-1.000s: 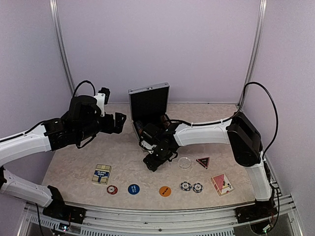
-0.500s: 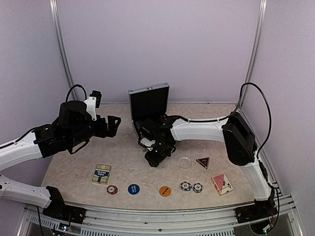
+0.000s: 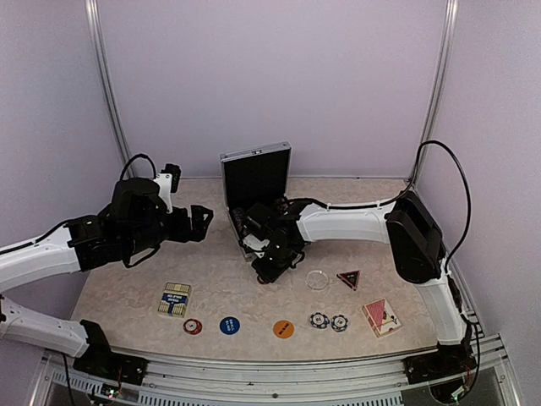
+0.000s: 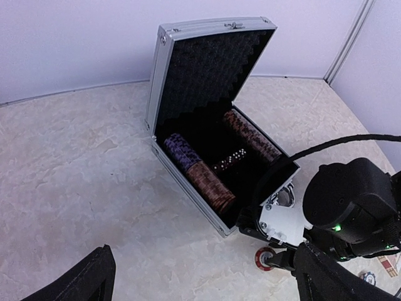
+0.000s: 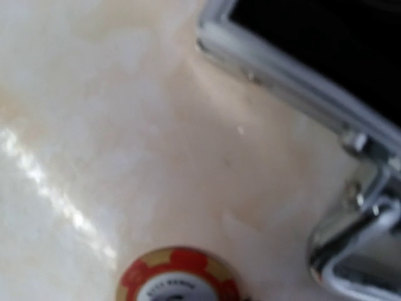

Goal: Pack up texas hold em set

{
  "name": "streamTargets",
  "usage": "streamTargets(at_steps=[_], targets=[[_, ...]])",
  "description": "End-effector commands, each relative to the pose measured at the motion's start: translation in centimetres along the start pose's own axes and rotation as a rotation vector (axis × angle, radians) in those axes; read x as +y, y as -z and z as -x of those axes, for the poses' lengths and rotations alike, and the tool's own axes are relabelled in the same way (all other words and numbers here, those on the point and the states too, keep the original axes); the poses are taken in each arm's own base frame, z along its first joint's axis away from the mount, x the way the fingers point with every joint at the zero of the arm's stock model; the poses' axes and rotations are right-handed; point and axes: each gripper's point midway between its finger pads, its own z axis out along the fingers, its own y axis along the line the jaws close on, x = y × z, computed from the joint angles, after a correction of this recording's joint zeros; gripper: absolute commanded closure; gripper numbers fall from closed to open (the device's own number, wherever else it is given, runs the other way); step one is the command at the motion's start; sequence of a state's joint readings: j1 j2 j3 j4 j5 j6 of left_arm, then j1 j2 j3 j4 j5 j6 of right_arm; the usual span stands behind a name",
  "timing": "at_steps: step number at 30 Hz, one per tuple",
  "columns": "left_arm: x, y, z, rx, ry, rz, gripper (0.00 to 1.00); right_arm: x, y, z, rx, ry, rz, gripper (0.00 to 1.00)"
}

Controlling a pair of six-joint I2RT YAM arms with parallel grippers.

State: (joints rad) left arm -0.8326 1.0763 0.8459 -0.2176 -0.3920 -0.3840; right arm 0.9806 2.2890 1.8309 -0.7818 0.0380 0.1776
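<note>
The silver briefcase (image 3: 256,173) stands open at the back middle, lid up, with rows of striped chips (image 4: 207,183) in its black lining. My right gripper (image 3: 269,271) reaches down to the table at the case's front corner. In the left wrist view one of its fingers lies on a red chip (image 4: 259,258). That red chip (image 5: 178,279) lies flat near the case's metal handle (image 5: 351,241); the right gripper's own fingers are out of the right wrist view. My left gripper (image 3: 197,222) hovers left of the case, open and holding nothing (image 4: 205,251).
Along the front lie a blue-and-yellow card deck (image 3: 175,298), a red chip (image 3: 193,326), a blue disc (image 3: 229,325), an orange disc (image 3: 284,328), two dark chips (image 3: 329,321) and a red card deck (image 3: 382,315). A clear disc (image 3: 317,279) and dark triangle (image 3: 348,277) lie right of the gripper.
The right gripper has drawn a little closer to the case's front corner. The left arm swung back left, then returned slightly forward, still open.
</note>
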Motion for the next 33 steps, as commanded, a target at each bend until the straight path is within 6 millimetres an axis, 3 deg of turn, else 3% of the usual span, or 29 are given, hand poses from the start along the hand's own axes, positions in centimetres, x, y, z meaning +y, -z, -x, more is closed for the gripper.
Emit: streamTargets(at_steps=[1,6,13,33], targets=[[-0.2,-1.1,-1.7,0.056,0.029,-0.007,0.01,-0.9,1.7,0.2,-0.046,-0.011,-0.031,0.64],[-0.2,-1.5,-2.4,0.073,0.021,0.000,0.01,-0.4,2.1,0.5,-0.025,0.005,-0.007,0.48],[0.0,-1.3,-2.8,0.088,0.015,0.001,0.01,-0.4,1.7,0.5,0.063,0.036,-0.024,0.40],[0.3,-0.4,-3.0,0.088,0.030,-0.003,0.01,0.7,-0.5,-0.9,0.185,0.071,0.024,0.34]])
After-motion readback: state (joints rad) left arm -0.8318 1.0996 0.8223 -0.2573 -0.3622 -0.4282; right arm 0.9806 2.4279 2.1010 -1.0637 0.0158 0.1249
